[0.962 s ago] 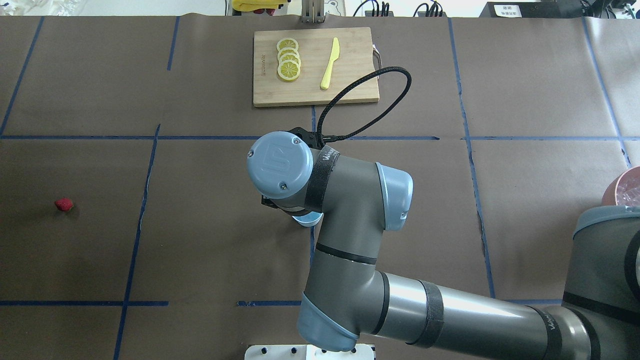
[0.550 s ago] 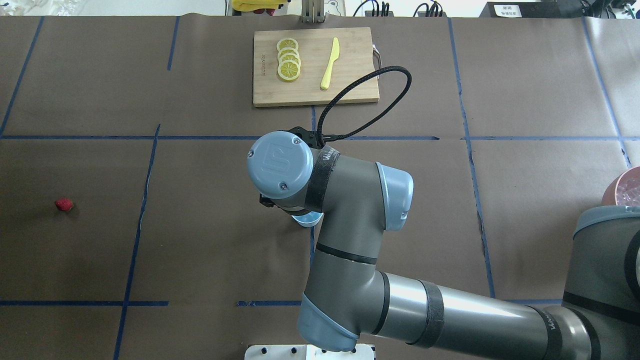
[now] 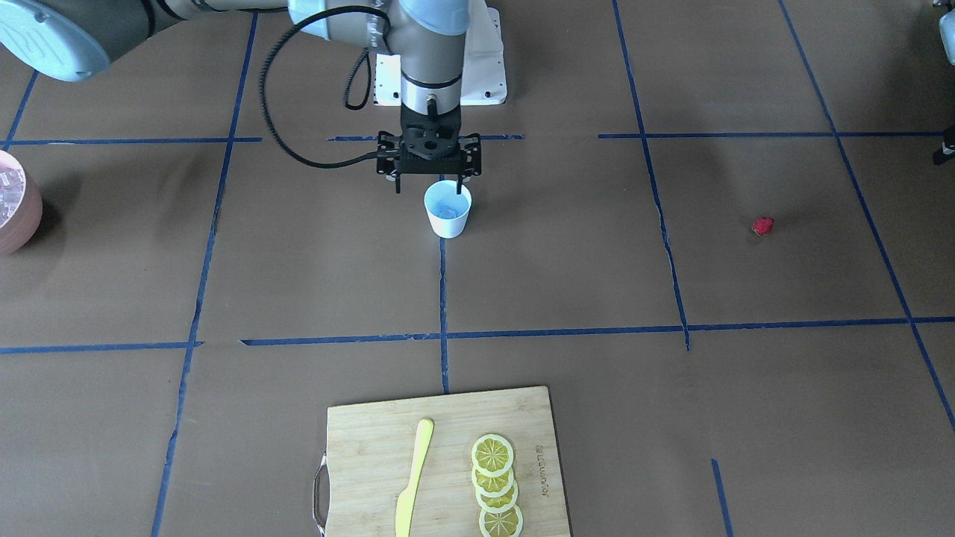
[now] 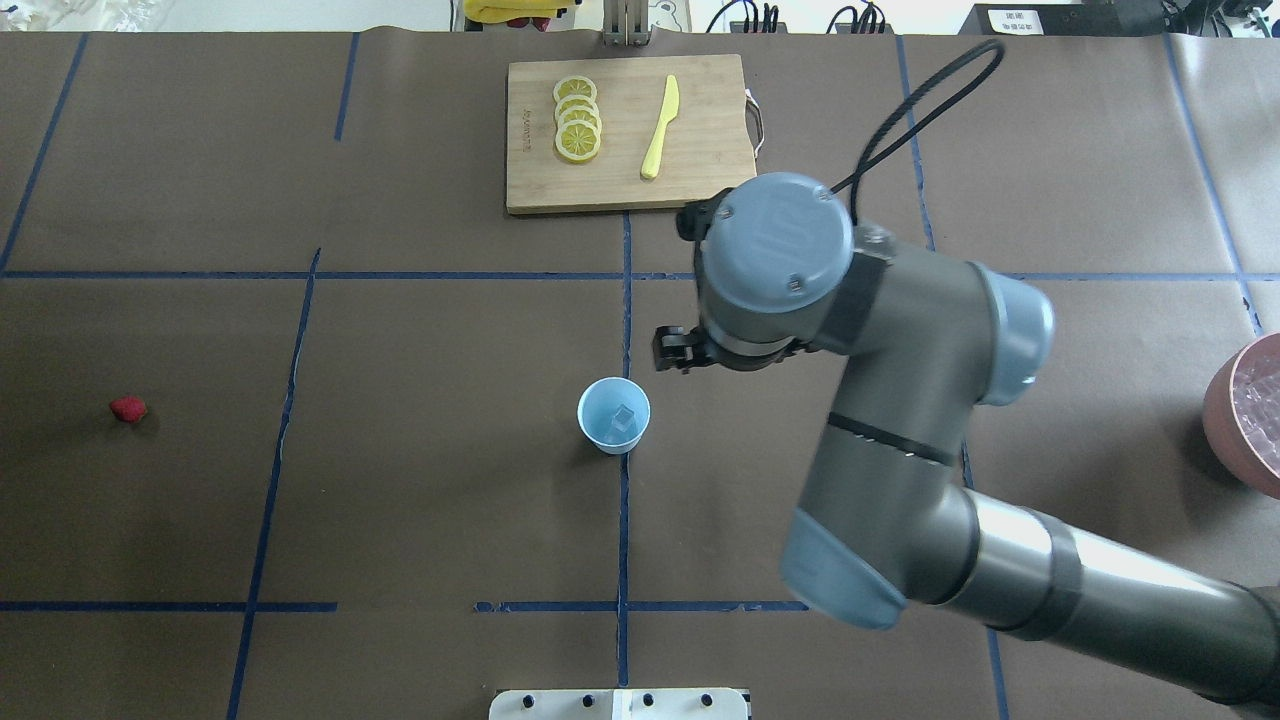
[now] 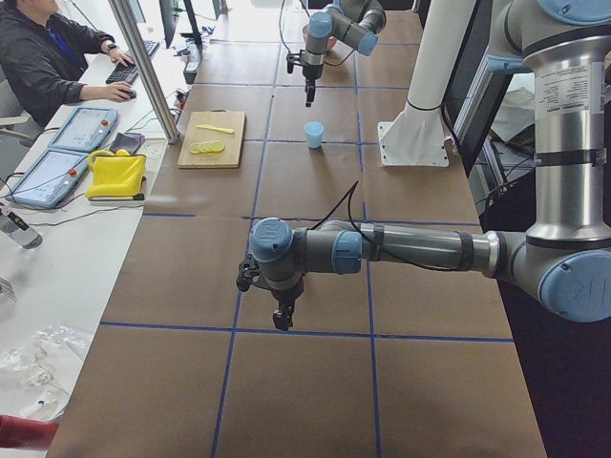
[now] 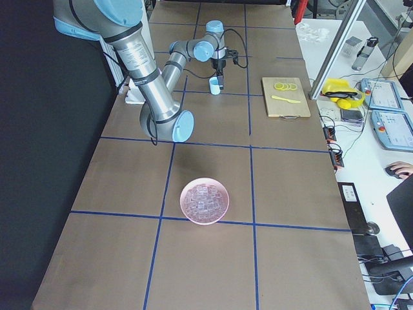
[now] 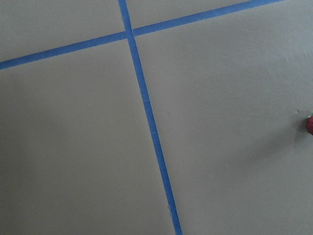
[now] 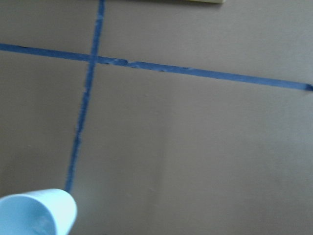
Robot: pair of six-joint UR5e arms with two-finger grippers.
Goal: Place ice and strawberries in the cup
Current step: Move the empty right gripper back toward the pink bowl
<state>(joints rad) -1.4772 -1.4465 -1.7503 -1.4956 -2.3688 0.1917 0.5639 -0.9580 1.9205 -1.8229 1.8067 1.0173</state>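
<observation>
The white cup [image 4: 614, 416] with a pale blue inside stands mid-table and holds one clear ice cube [image 4: 625, 418]. In the front-facing view my right gripper [image 3: 427, 186] hangs open and empty just behind the cup [image 3: 448, 209]. In the overhead view its wrist [image 4: 775, 260] is to the right of and beyond the cup and partly hides the fingers. The red strawberry [image 4: 128, 408] lies far left on the table. My left gripper [image 5: 283, 322] hangs well above the table near the strawberry [image 7: 310, 125]; I cannot tell whether it is open.
A pinkish-brown bowl [image 6: 204, 200] full of ice stands at the table's right end. A wooden cutting board [image 4: 700, 180] at the back holds lemon slices [image 4: 577, 130] and a yellow knife [image 4: 660, 128]. Blue tape lines cross the brown table cover.
My right arm has swung right and away from above the cup. The cup is now uncovered, with an ice cube in it. The strawberry has not moved.
</observation>
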